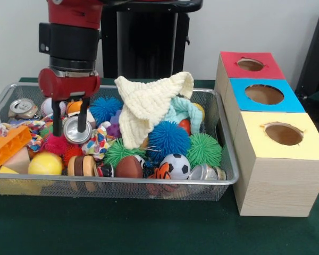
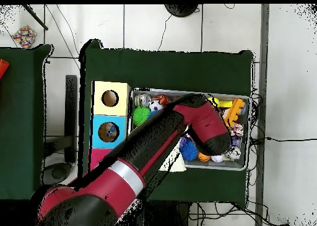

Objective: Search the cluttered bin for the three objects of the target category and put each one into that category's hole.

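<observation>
Fingers (image 1: 69, 123) spread at a silver can (image 1: 76, 130) in the bin (image 1: 223, 159): best centred, then closed squarely.

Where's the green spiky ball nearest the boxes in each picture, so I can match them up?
Front view: green spiky ball sits at the bin's right end, beside the yellow box.
Overhead view: the same ball lies at the bin's left end.
Shared landmark: the yellow box next to it.
</observation>
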